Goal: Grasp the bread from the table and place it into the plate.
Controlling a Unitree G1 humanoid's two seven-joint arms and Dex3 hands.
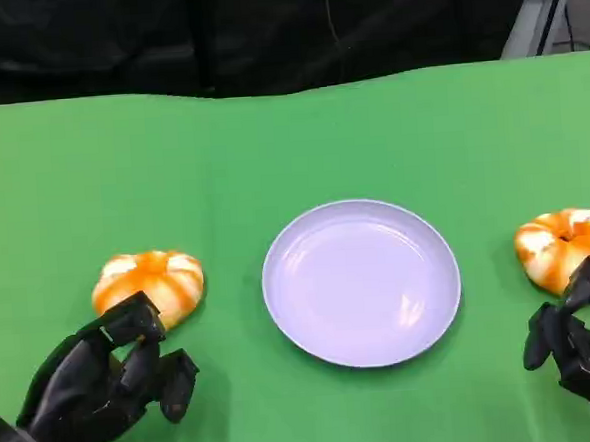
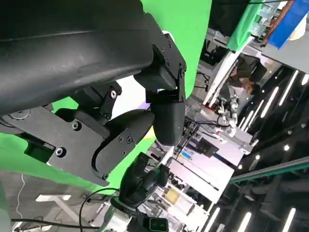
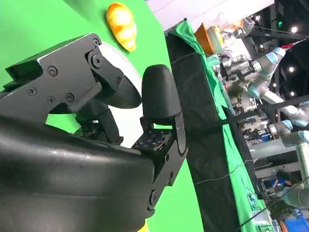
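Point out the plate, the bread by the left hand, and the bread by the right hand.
plate [image 1: 279, 282], head view, left rim.
left bread [image 1: 150, 282], head view, top centre.
right bread [image 1: 557, 243], head view, upper crust.

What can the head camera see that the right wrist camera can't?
The head view alone takes in the whole scene: the left hand near one bread, the whole plate, and a second bread by the right hand. The right wrist view alone shows the workshop beyond the table, with grey robot arms. Both share the green table, the right hand and a bread.
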